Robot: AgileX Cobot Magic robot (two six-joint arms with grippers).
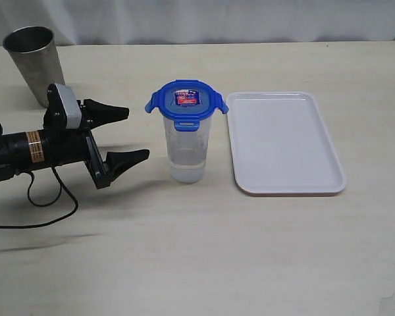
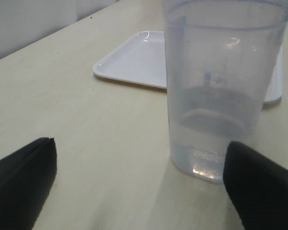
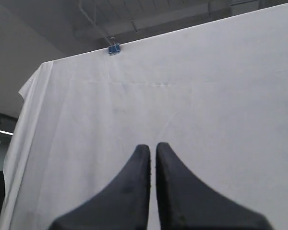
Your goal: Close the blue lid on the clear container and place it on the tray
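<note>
The clear container point(image 1: 187, 148) stands upright mid-table with the blue lid point(image 1: 186, 101) resting on its mouth; the lid's tabs stick outward. Just right of it lies the white tray point(image 1: 283, 141), bare. My left gripper point(image 1: 138, 133) hovers low to the left of the container, open wide, apart from it, nothing between its fingers. In the left wrist view the container point(image 2: 221, 86) rises close ahead, one black fingertip point(image 2: 257, 187) overlapping its base, the tray point(image 2: 134, 60) behind. The right gripper point(image 3: 152, 149) is shut, empty, and points at a white cloth backdrop; it is out of the exterior view.
A shiny steel cup point(image 1: 34, 62) stands at the back left, behind the left arm. The arm's black cable point(image 1: 49, 197) loops on the table at the left. A white curtain point(image 1: 197, 20) bounds the far edge.
</note>
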